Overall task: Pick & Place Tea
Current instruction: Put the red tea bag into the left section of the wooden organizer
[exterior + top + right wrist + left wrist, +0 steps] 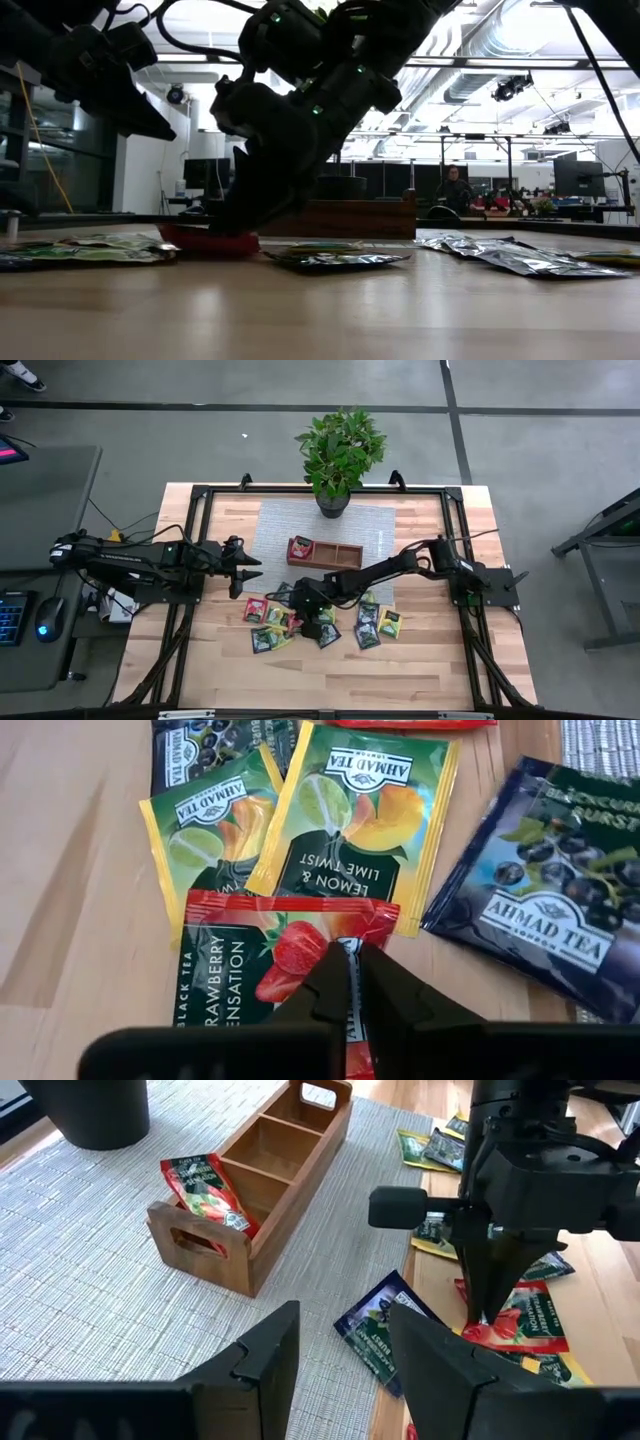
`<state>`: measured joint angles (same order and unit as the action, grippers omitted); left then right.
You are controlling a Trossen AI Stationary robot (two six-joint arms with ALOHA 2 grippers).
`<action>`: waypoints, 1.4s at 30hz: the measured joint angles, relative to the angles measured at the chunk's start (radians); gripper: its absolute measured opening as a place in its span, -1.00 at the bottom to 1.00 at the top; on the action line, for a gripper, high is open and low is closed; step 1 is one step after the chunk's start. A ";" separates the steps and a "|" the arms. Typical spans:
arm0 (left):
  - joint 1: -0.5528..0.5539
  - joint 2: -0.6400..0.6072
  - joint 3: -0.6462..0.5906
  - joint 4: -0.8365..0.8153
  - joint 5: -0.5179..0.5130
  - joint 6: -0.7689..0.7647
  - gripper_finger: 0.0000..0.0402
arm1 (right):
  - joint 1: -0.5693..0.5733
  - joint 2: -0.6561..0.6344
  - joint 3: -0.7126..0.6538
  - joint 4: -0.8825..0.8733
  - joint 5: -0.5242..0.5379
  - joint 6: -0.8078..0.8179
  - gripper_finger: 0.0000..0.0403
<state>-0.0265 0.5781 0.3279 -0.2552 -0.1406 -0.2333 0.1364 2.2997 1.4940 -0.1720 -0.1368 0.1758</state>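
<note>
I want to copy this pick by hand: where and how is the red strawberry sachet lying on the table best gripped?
By an edge, from straight above. The red strawberry sachet lies flat on the table, partly overlapping neighbouring sachets, so only a thin edge pinch probably suits; the right gripper has its jaws closed there.

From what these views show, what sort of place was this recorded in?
Probably a robotics lab or open-plan workshop: a framed wooden table on a bare concrete floor, a side desk with keyboard and mouse, and, beyond the table, rows of monitors under exposed ceiling ducts.

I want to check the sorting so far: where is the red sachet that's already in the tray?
High view: the red sachet stands in the wooden tray's left-end compartment, below the potted plant.
</note>
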 joint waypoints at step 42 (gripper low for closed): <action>0.000 0.000 0.000 0.221 0.003 -0.130 -0.23 | -0.021 -0.258 -0.010 0.068 0.653 -0.123 -1.00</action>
<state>-0.0265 0.5782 0.3279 -0.0340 -0.1377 -0.3635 0.1153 2.0417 1.4837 -0.1041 0.5159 0.0525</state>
